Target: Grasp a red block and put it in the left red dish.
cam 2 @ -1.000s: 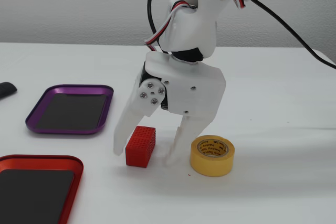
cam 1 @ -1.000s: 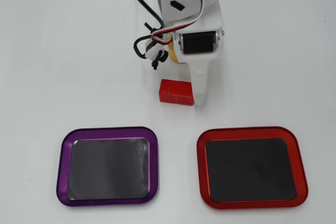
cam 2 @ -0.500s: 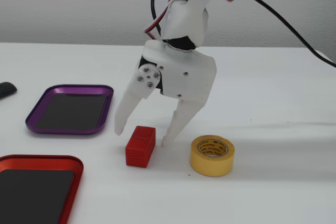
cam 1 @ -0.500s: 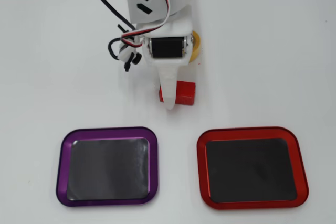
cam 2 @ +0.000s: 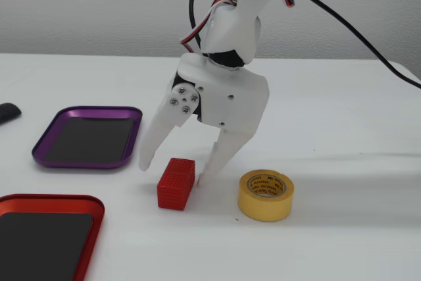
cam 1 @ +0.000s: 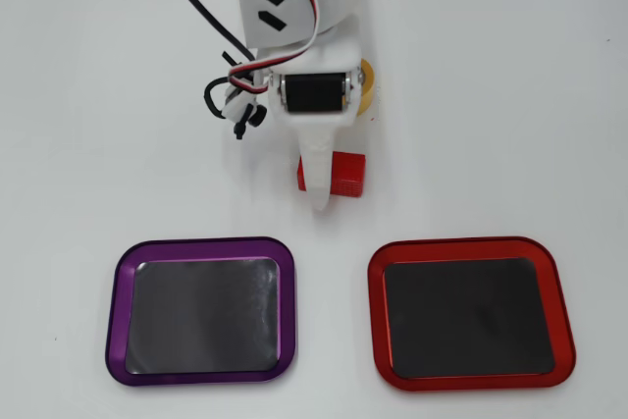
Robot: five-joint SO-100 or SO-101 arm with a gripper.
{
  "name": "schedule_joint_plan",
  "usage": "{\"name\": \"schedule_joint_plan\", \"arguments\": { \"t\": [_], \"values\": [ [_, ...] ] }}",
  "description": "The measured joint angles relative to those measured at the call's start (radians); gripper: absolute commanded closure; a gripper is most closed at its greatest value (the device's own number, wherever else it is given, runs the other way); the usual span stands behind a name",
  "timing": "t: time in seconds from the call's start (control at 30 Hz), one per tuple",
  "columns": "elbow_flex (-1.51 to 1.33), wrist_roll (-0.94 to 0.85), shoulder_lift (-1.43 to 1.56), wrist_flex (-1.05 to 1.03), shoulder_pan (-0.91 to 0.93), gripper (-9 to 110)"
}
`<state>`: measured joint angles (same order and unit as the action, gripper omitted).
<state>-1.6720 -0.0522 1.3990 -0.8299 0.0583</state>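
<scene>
The gripper (cam 2: 171, 169) hangs partly open over the red block (cam 2: 177, 183), one white finger low on each side of it and nothing clamped between them; the block rests on the white table (cam 2: 342, 162), directly under the gap between the fingertips. In the fixed view the finger on the tape side appears to touch the block's edge, though the angle leaves that uncertain, while the other fingertip stands clearly apart from it. To do the grasp well, the arm would likely need to sink a little further so both tips sit beside the block's faces, and to centre the block in the gap before closing, since a lopsided squeeze could shove or spin it on the smooth surface. The yellow tape roll (cam 2: 266, 194) sits just beside the gripper, near enough that a sideways drift could nudge it. The fixed view gives the finger heights and the open spread; the overhead view hides most of that beneath the wrist body, showing only one finger lying across the block (cam 1: 339, 173). The overhead view alone shows both dishes whole: the red dish (cam 1: 469, 250) and the purple-rimmed dish (cam 1: 201, 247), both empty and well beyond the fingertips.
</scene>
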Motion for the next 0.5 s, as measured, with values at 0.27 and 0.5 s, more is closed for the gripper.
{"name": "schedule_joint_plan", "arguments": {
  "t": [0.27,0.5],
  "values": [
    [-0.026,0.000,-0.002,0.014,0.000,80],
    [-0.026,0.000,-0.003,0.014,0.000,96]
  ]
}}
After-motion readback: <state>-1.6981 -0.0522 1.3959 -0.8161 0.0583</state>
